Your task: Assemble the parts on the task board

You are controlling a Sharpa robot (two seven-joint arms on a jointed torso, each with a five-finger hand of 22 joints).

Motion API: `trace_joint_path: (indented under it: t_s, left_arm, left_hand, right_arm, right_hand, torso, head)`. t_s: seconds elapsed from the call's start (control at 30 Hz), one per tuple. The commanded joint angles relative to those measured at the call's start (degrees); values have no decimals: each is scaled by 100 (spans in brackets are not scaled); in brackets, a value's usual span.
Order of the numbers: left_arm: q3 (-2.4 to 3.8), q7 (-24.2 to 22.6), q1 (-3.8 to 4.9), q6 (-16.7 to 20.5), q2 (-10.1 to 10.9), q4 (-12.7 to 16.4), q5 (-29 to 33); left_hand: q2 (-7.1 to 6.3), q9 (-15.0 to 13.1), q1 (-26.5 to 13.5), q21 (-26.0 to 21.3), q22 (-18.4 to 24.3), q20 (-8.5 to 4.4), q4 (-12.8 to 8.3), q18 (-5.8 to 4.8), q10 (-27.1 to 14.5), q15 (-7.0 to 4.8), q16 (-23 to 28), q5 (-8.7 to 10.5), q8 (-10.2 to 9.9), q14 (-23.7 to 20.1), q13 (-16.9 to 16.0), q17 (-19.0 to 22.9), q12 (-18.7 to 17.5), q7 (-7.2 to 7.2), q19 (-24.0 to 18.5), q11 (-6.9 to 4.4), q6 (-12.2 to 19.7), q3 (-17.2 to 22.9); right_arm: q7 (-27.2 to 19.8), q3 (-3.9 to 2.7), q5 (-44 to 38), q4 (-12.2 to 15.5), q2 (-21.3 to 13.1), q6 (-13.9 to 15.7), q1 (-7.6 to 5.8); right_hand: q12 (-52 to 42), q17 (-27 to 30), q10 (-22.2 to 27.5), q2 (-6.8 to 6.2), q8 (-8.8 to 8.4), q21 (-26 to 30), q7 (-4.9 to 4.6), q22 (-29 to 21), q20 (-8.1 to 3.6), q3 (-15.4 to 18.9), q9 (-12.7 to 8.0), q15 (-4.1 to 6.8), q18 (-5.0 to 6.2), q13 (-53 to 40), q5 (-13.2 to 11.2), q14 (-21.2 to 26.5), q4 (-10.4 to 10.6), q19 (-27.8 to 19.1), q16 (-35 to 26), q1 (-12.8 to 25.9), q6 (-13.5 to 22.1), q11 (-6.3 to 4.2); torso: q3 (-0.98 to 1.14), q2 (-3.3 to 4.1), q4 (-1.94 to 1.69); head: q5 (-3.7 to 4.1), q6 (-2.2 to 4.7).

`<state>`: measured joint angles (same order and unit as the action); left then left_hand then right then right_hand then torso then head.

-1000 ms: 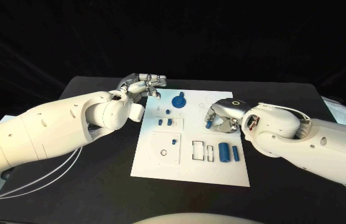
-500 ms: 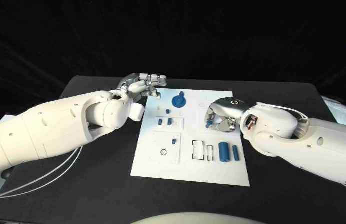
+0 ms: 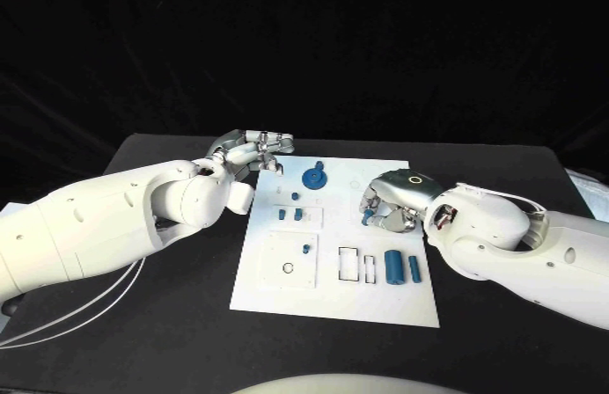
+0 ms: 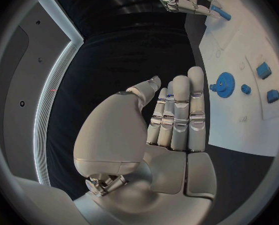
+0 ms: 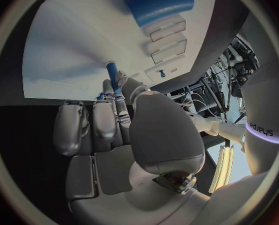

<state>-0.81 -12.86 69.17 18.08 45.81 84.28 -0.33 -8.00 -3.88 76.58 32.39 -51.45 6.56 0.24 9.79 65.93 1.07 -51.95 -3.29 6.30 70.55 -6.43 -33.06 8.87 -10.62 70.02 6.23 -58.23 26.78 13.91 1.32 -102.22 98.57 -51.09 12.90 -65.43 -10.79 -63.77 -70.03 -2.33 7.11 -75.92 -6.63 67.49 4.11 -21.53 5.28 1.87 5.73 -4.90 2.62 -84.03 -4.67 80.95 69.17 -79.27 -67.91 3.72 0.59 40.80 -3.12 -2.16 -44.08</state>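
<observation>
The white task board [image 3: 333, 275] lies in the middle of the black table. On it are a blue gear [image 3: 315, 178], small blue blocks [image 3: 282, 213] and two blue cylinders [image 3: 395, 265]. My right hand [image 3: 391, 207] hovers over the board's right half and pinches a small blue peg [image 3: 367, 209] between thumb and finger; the right wrist view shows the peg [image 5: 112, 72] standing up from the fingertips [image 5: 119, 87], above the board [image 5: 83, 40]. My left hand [image 3: 254, 153] is at the board's far left corner, fingers straight and together [image 4: 177, 115], holding nothing.
Several outlined slots [image 3: 348, 264] and round holes [image 3: 289, 268] mark the board's near half. Black table [image 3: 165, 324] surrounds the board. White cables [image 3: 77, 319] hang under my left arm. In the left wrist view the gear [image 4: 225, 84] lies just right of the fingertips.
My right hand has shifted slightly toward the far side of the board with the peg still pinched. The left hand has not moved.
</observation>
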Motion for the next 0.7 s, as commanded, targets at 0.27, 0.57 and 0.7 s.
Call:
trace_joint_path:
  t_s: [0.27, 0.57, 0.7]
  left_arm:
    - [2, 48, -6, -189, -16, -11, -62]
    - [2, 55, -12, -236, -35, -53, -73]
    - [2, 55, -14, -254, -50, -74, -77]
  left_hand:
    - [31, 1, -10, -34, 18, 28, -4, 68, -42, 10, 8, -7, -22, -31, -9, 12, 43, -4, 11, -6, 46, -53]
    - [46, -1, 16, -43, 26, 28, -13, 69, -45, 8, 6, -8, -16, -33, -11, 18, 57, -1, 16, -10, 43, -56]
    - [50, -2, 21, -45, 28, 27, -15, 69, -44, 7, 5, -8, -14, -34, -11, 20, 62, 0, 17, -11, 41, -57]
  right_arm:
    - [13, -62, 815, 670, -138, 304, -68]
    - [-123, -69, 1094, 782, 396, 366, -21]
    - [-175, -63, 1112, 685, 686, 231, 71]
  right_hand:
    - [117, -32, -129, 54, -30, -44, 35, 8, -13, -10, 83, 18, -118, 12, 23, -217, 80, 5, 66, 67, -14, -119]
    - [160, -35, -106, 58, -52, -42, 24, 2, -15, -23, 80, 12, -115, 15, 24, -213, 98, -6, 73, 86, 24, -110]
    - [195, -29, -79, 66, -72, -38, 10, -6, -14, -42, 76, 4, -113, 19, 24, -209, 100, -15, 71, 85, 57, -96]
  torso:
    - [-2, -2, 3]
    - [-1, 3, -6]
    - [-14, -3, -12]
  head:
    - [-15, 14]
    - [-41, 28]
    - [-54, 25]
